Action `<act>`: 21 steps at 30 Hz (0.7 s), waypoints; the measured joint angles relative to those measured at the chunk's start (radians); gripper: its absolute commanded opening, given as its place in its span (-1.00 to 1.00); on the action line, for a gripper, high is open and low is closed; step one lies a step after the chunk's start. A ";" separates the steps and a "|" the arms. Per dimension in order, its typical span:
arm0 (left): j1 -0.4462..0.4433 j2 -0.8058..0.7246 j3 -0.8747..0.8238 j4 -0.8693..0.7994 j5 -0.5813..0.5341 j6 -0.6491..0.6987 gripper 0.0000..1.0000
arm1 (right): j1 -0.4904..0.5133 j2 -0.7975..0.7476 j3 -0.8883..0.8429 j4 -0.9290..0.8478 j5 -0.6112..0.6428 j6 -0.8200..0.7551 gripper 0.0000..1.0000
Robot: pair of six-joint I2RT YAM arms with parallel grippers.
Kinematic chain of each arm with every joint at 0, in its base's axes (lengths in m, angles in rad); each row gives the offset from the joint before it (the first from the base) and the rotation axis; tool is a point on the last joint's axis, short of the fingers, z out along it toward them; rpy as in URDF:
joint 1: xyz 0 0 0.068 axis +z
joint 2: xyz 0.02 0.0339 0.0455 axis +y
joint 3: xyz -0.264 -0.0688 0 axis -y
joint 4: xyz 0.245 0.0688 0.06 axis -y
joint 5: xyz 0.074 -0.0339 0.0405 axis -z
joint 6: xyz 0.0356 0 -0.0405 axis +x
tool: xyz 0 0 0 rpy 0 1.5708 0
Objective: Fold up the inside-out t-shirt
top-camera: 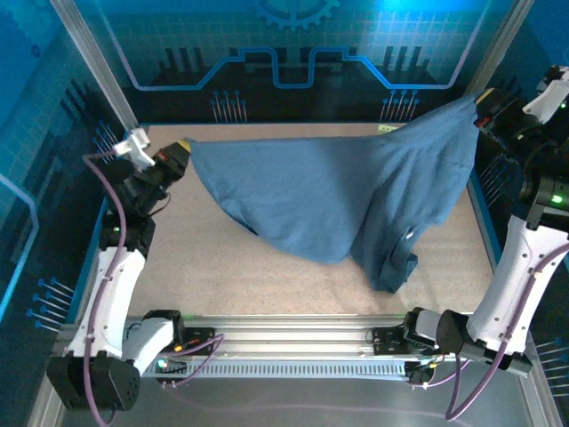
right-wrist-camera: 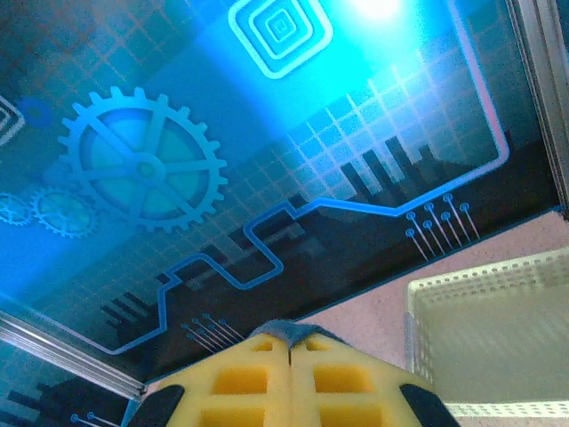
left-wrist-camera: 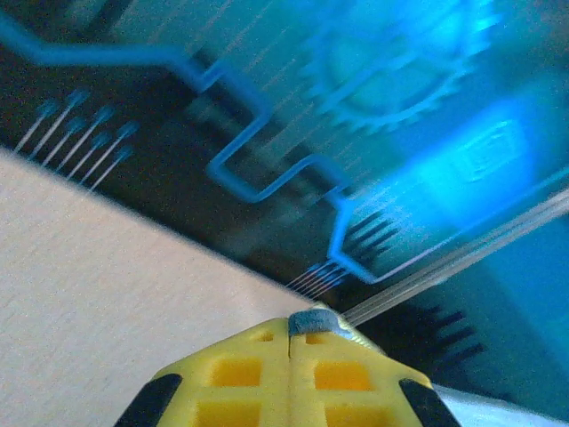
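Above the table (top-camera: 222, 276), the inside-out t-shirt (top-camera: 338, 191) hung stretched between both arms, its lowest folds drooping toward the table's right side. The left gripper (left-wrist-camera: 292, 338) and right gripper (right-wrist-camera: 289, 342) were each clamped on its edge.

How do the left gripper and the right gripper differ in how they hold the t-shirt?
The left gripper pinches a narrow, taut tip of the t-shirt; the right gripper holds the wide, deep-hanging end. Beside the right gripper stands a basket; beside the left gripper lies bare table. Both are shut on fabric.
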 measured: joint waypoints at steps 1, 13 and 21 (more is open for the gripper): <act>0.000 -0.012 0.034 0.027 0.015 -0.002 -1.00 | 0.000 0.001 0.039 0.003 0.000 0.000 -1.00; 0.002 -0.128 0.203 0.089 0.037 0.045 -1.00 | 0.000 -0.107 0.361 0.045 0.080 -0.021 -1.00; 0.002 0.283 0.310 -0.344 -0.013 0.113 -1.00 | 0.000 -0.079 0.138 0.095 0.001 -0.015 -1.00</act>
